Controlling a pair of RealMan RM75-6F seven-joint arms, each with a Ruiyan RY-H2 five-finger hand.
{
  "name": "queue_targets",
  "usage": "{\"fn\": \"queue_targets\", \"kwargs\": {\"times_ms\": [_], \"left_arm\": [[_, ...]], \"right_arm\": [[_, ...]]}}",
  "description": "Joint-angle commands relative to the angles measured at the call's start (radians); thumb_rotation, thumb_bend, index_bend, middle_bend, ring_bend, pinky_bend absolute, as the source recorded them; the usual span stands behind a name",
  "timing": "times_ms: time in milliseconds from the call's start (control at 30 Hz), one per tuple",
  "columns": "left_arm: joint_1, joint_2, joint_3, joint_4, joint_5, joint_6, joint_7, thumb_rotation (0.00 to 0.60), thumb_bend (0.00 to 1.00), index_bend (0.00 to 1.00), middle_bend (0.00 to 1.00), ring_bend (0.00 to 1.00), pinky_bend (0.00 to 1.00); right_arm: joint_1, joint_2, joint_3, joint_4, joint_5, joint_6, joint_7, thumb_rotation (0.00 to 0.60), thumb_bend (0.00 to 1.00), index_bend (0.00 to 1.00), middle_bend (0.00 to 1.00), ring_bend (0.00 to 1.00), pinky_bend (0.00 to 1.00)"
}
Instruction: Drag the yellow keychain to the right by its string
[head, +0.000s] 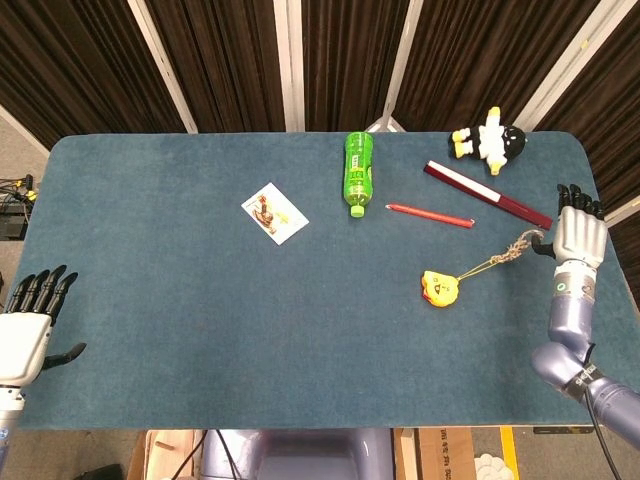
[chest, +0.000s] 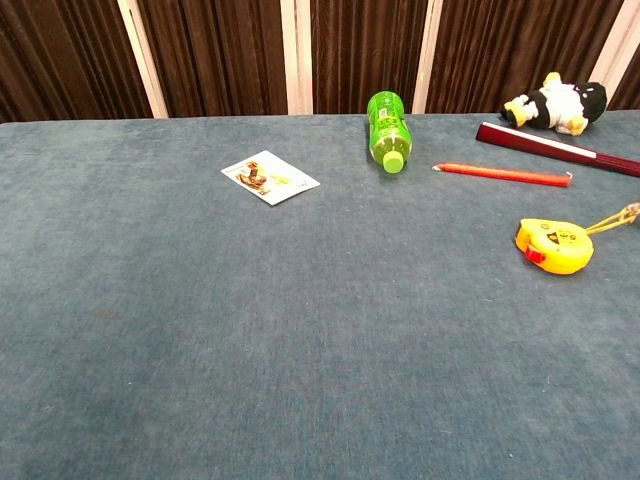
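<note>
Yellow keychain lies with its string trailing up-right to the table's right edge; right hand there, fingers apparently spread, releasing it.

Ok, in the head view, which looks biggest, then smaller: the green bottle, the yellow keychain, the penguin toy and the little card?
1. green bottle, clearly the longest.
2. penguin toy and little card: they look about alike, so I won't rank them.
3. yellow keychain, the smallest, leaving out its string.

keychain yellow | bottle green | pencil red | table blue
</note>
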Motion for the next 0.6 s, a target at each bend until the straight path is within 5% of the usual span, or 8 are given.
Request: {"fn": "queue_targets", "kwargs": {"times_ms": [33, 333, 600], "left_arm": [[0.001, 0.002, 0.0, -0.001, 0.001, 0.002, -0.003, 0.6, 0.0, 0.0, 0.0, 0.0, 0.0], [0.011, 0.009, 0.008, -0.008, 0.021, 0.024, 0.002, 0.6, 0.0, 0.0, 0.0, 0.0, 0.0], [0.038, 0.026, 0.019, -0.024, 0.051, 0.076, 0.011, 0.6, 0.0, 0.0, 0.0, 0.0, 0.0]], "right_arm": [[-0.03, 0.041, -0.016, -0.07, -0.037, 0.037, 0.007, 0.6, 0.23, 0.0, 0.0, 0.0, 0.0], [-0.123, 0.162, -0.102, -0.238, -0.163, 0.096, 0.021, 0.6, 0.16, 0.0, 0.0, 0.0, 0.0], [-0.324, 0.26, -0.262, -0.483, -0.552, 0.313, 0.196, 0.6, 0.16, 0.0, 0.0, 0.0, 0.0]]}}
